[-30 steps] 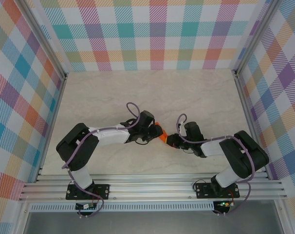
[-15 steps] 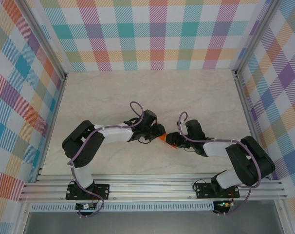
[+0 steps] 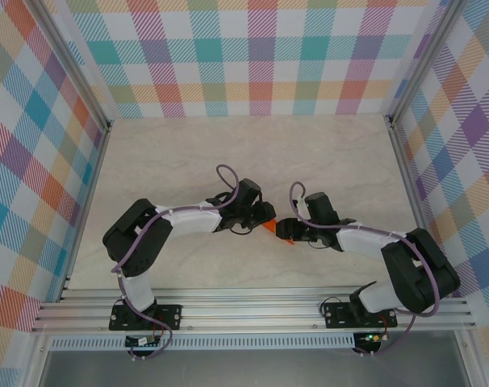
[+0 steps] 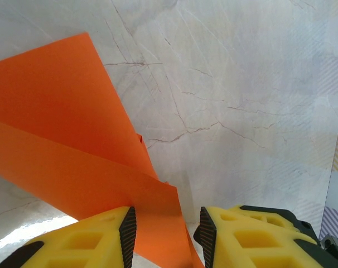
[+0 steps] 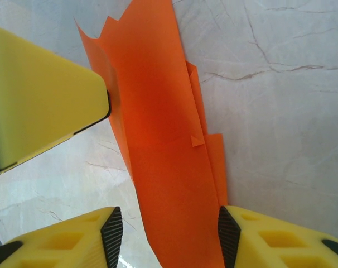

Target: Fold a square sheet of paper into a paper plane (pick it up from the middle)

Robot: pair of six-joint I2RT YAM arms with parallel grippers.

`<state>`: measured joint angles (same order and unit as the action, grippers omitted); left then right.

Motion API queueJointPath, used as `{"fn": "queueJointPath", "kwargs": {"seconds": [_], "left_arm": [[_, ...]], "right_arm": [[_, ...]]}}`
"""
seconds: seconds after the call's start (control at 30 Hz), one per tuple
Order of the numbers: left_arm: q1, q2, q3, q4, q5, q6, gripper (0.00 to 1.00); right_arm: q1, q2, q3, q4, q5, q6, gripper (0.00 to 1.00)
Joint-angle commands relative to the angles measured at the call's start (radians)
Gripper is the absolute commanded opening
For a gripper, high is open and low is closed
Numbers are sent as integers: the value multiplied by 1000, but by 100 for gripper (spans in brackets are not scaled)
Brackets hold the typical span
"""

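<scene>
Orange paper (image 5: 158, 139), already creased into a long multi-layer strip with uneven flap edges, lay a short way beyond the aluminium rail (image 3: 252, 309), roughly opposite the rail's middle.

**End effectors**
- The right gripper (image 5: 169, 229) sat beyond the rail's right half. Its jaws stood well apart and straddled the strip across its width. One paper edge met one pad, and a sliver of table showed at the other. Nothing was clamped.
- The left gripper (image 4: 164, 223) sat beyond the rail's left half, jaws partly apart, with the strip lying across the gap. I could not tell whether its pads nipped the paper or merely bracketed it.
- One left finger (image 5: 46, 95) touched the strip's edge at the end farther from the rail.

**Hazards, as judged**
- With the right jaws off the paper, restraint depended on the left side. If that contact was loose, the strip could slide or rotate and the flaps could spring open, losing crease alignment.
- Closing the right jaws on the strip's edges instead of its faces would probably buckle it.
- The two grippers were near each other, so a careless approach risked finger collision.

Farther from the rail, marbled table (image 3: 228, 153) ran to the checked wall (image 3: 252, 56).
</scene>
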<state>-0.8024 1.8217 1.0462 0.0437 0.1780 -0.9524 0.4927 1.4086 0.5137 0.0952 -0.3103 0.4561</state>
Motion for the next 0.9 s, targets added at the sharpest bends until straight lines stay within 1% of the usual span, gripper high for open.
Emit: {"fn": "queueJointPath", "kwargs": {"seconds": [0.0,0.13,0.27,0.37,0.47,0.57,0.8,0.87], "left_arm": [[2,16,29,-28,-13,15,38],[1,18,31,-28,-11,17,37],[3,20,38,-33,-8,21,37],[2,19,44,-38,-8,24,37],[4,22,49,-40,-7,25,37],[4,23,51,-41,-5,26,37],[4,27,55,-45,2,27,37],[4,27,57,-48,1,28,37]], "right_arm": [[6,26,36,-45,-12,-53,47],[6,28,39,-45,-11,-61,41],[6,32,43,-56,-9,-65,41],[6,31,49,-72,-28,-70,47],[8,33,48,-78,-17,-82,49],[7,48,55,-93,-17,-88,46],[7,69,55,-71,-36,-65,35],[7,67,52,-72,-31,-60,33]]}}
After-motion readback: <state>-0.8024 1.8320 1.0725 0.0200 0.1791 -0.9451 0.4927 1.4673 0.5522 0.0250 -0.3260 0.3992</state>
